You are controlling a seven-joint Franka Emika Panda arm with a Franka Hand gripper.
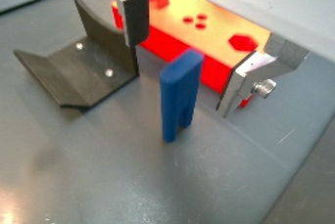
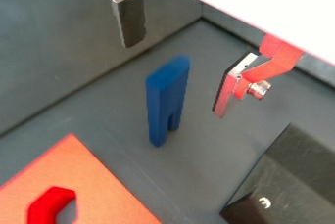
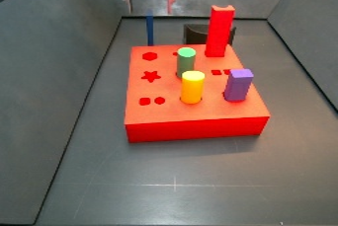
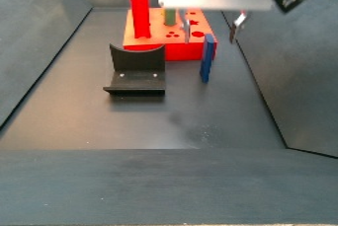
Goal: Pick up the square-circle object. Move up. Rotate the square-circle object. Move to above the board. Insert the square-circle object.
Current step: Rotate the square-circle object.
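While the square-circle object (image 1: 181,96) stands upright on the floor, nothing grips it: it sits between the gripper (image 1: 197,57) fingers with clear gaps either side. Pick-up is, by my read, the step in hand and not yet done. Same piece in the other views (image 2: 165,101) (image 4: 208,58) (image 3: 149,28): slim blue bar, standing on end, just beside the board (image 4: 193,38).

Gripper jaws are apart, one finger (image 2: 129,13) on each side of the bar, hovering above it; straddling like this lines the pads up for a descent and squeeze.

The fixture (image 1: 81,60) sits near the bar on the floor (image 4: 138,72), not touching it.

Board (image 3: 199,116) carries a yellow cylinder (image 3: 193,86), green cylinder (image 3: 187,60), purple peg (image 3: 238,84) and tall red block (image 3: 220,29), already seated. Open holes remain on its top, so the target slot is probably among them; can't tell which.

Risk: upright bar is narrow, could tip if a finger clips it.
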